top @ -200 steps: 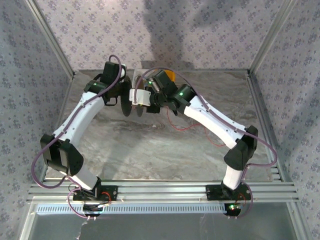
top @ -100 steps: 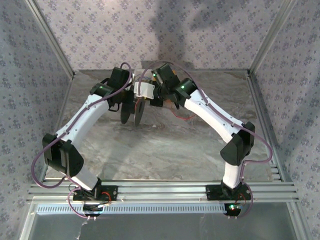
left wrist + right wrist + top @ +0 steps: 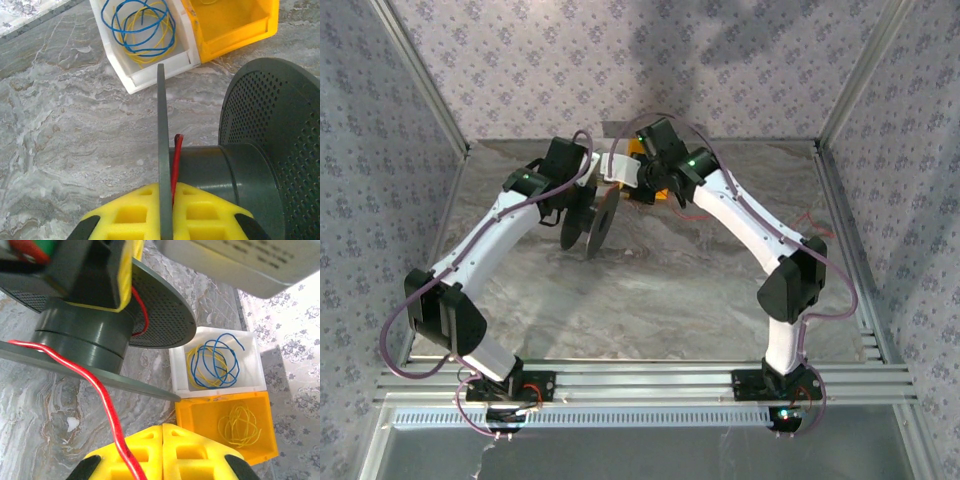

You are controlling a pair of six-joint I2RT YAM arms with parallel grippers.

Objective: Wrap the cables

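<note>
The red cable [image 3: 102, 390] is running in a slack curve off the core of the black spool [image 3: 80, 337], between its two perforated flanges, and slanting down across the left-hand yellow pad of the right claw [image 3: 162, 447]. That claw's pads are nearly closed, with a narrow gap between them; whether they are actually pinching the cable I cannot tell. The left claw [image 3: 161, 205] is clamping its yellow pads on the edge of one flange, with a short red strand showing just beside that flange. Small dark print is sitting on the grey housing at the top of the right wrist view, too blurred to read. Beyond the spool, at the far edge of the bench [image 3: 650, 300], a white bin [image 3: 150, 75] is holding blue and yellow loops [image 3: 142, 30] and touching a yellow bin [image 3: 240, 35]. Bare marble is lying open between the spool and the arm bases.
</note>
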